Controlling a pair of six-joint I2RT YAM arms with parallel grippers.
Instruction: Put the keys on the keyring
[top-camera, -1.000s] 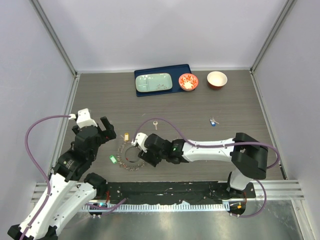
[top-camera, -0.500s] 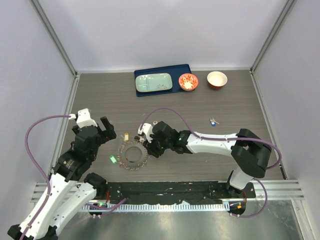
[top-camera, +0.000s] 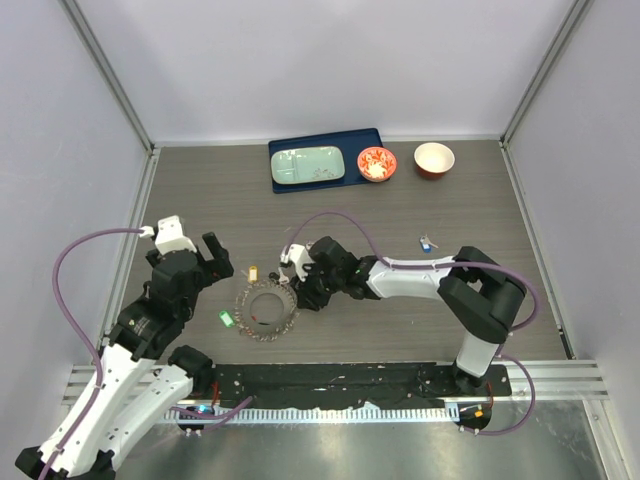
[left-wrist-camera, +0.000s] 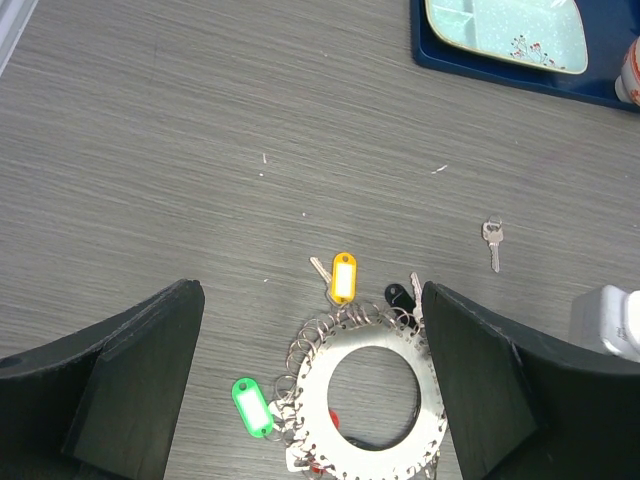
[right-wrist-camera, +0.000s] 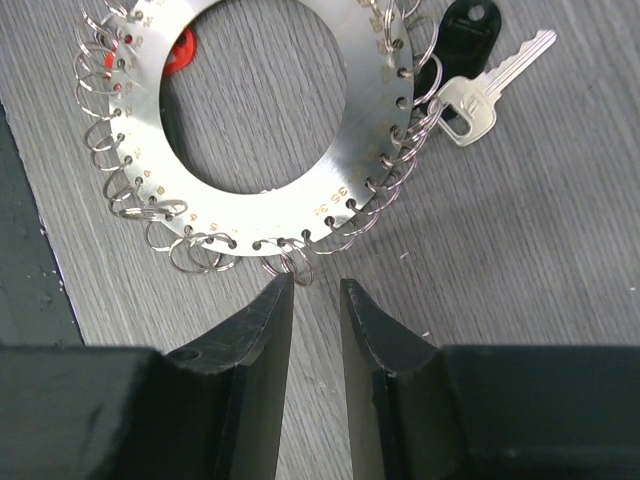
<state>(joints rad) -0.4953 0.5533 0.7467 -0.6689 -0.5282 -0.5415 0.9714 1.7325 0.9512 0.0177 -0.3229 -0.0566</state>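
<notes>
Right gripper (right-wrist-camera: 312, 290) at the keyring (right-wrist-camera: 375, 110), by the near edge of the worktop (top-camera: 450, 210).
Its fingers (right-wrist-camera: 260, 330) stand narrowly apart, pinching nothing, beside the small loops (right-wrist-camera: 295, 265); left gripper (left-wrist-camera: 310, 288) hangs spread wide.

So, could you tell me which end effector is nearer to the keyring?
Right. The right end effector sits at the rim of the keyring, its tips just short of the edge. The left end effector hangs farther off, beyond the ring's left side and apart from it.
</notes>
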